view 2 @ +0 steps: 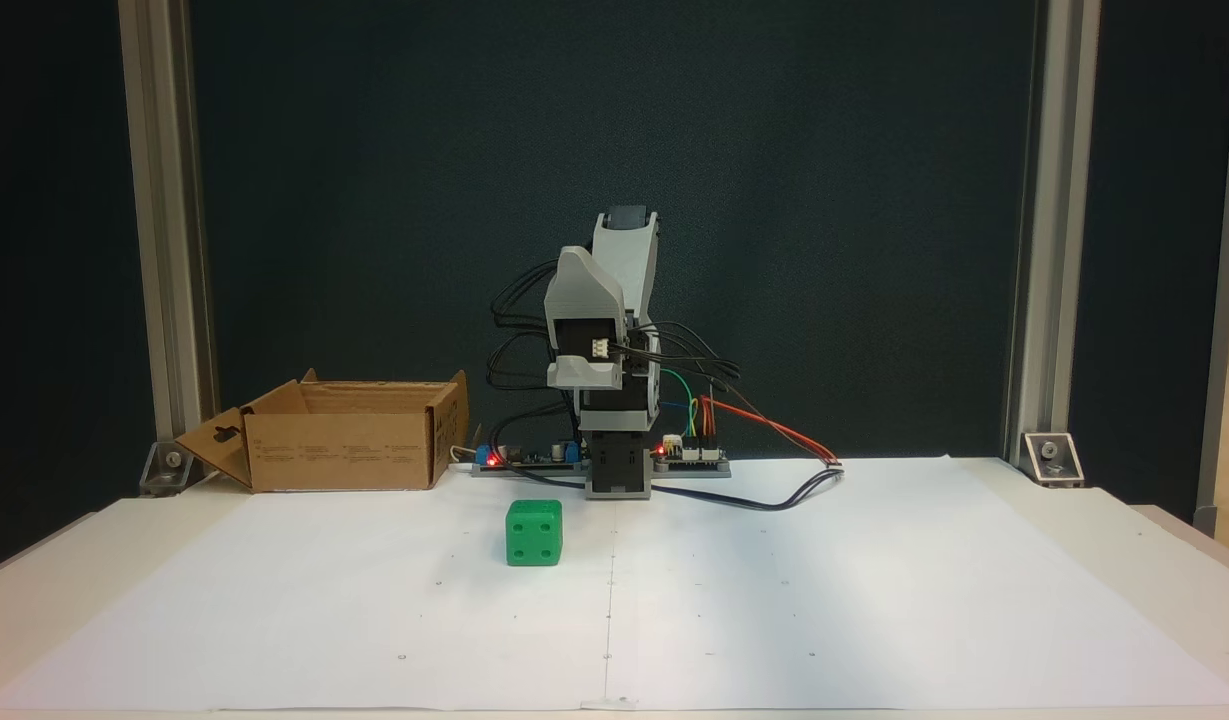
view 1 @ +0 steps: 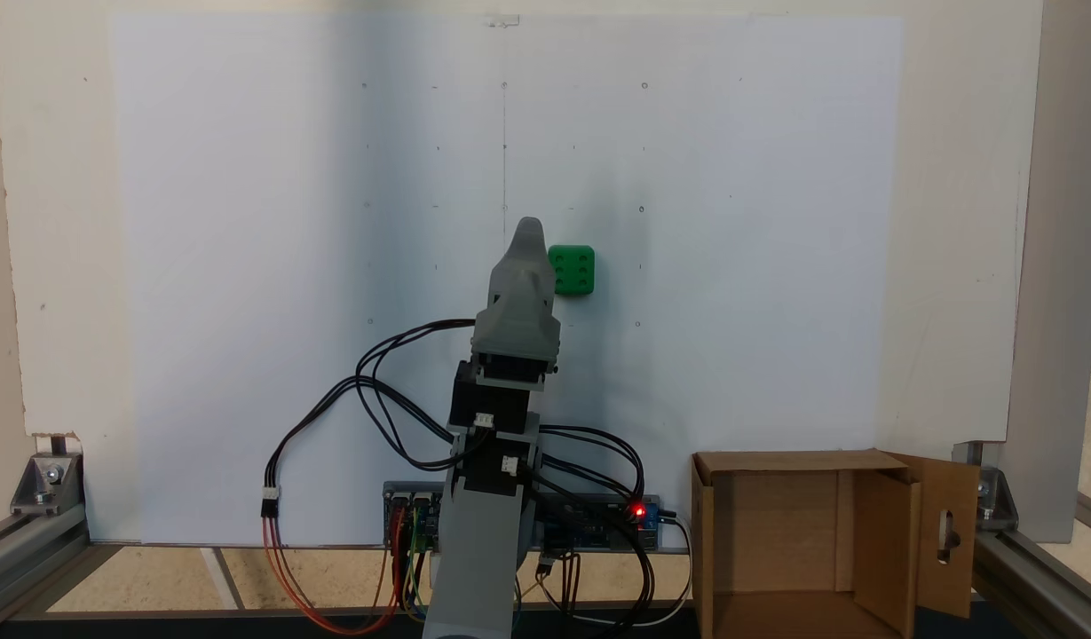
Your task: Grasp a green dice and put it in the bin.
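Observation:
The green dice (view 1: 573, 270) (view 2: 534, 533) rests on the white paper, in front of the arm's base and slightly to one side. The arm (view 2: 614, 330) is folded up over its base. My gripper (view 1: 528, 229) shows as one grey tapered shape whose tip appears just left of the dice, but it is raised above the table and does not touch the dice. Only one tip shows, so whether the jaws are apart is unclear. The bin (view 1: 780, 461) (view 2: 344, 460), a brown cardboard box with open flaps, stands beside the base.
White paper (view 1: 731, 222) covers the table. A controller board (view 2: 689, 455) with red lights and loose cables (view 1: 332, 417) lies around the base. Aluminium frame posts (view 2: 164, 250) stand at the table's corners.

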